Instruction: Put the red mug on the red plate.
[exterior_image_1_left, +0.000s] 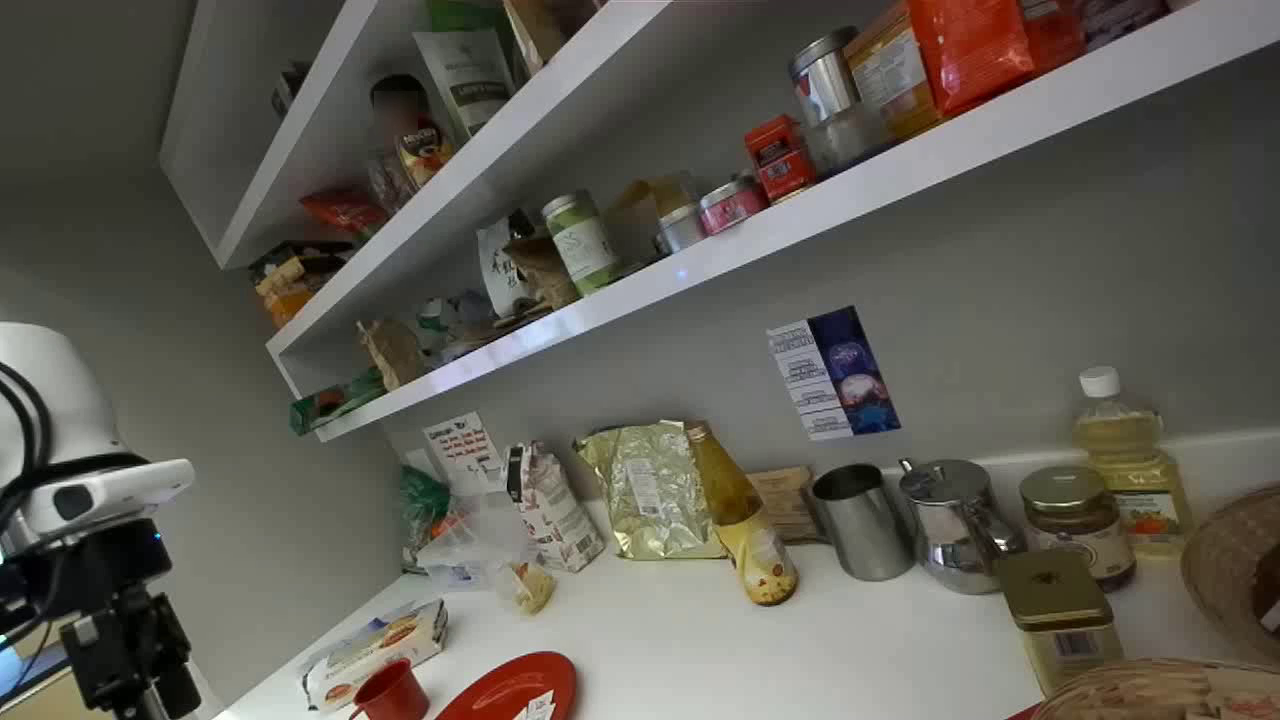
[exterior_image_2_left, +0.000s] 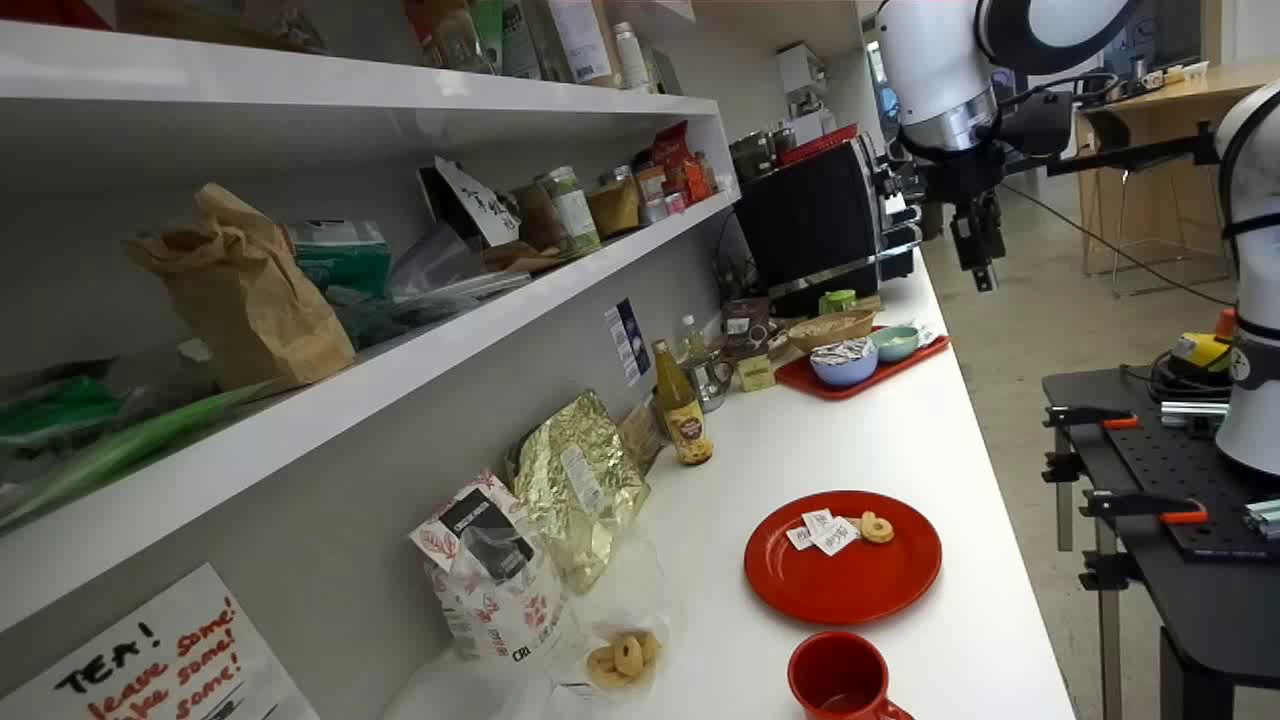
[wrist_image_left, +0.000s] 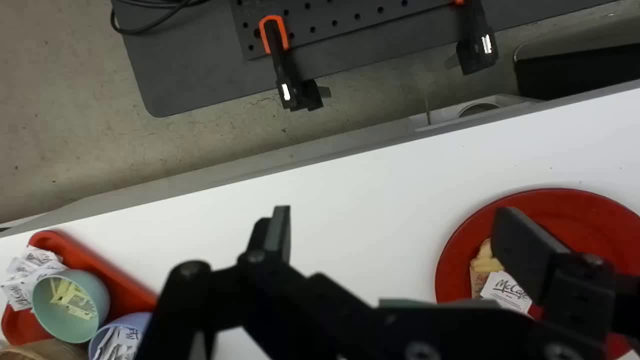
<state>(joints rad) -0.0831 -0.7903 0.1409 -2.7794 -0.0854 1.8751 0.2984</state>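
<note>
Gripper (wrist_image_left: 397, 239): spread wide, holding nothing.
Mug (exterior_image_2_left: 838, 674): go above first, then straight down (mind the handle (exterior_image_2_left: 895, 711)).
Plate (exterior_image_2_left: 848, 582): set the mug down flat, off the packets (exterior_image_2_left: 836, 536).

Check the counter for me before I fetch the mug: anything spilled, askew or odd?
One oddity: the red plate isn't bare. White paper packets and at least one ring-shaped biscuit lie off-centre on it, and may crowd the red mug. The mug stands upright beside the plate; I see no spill.
</note>
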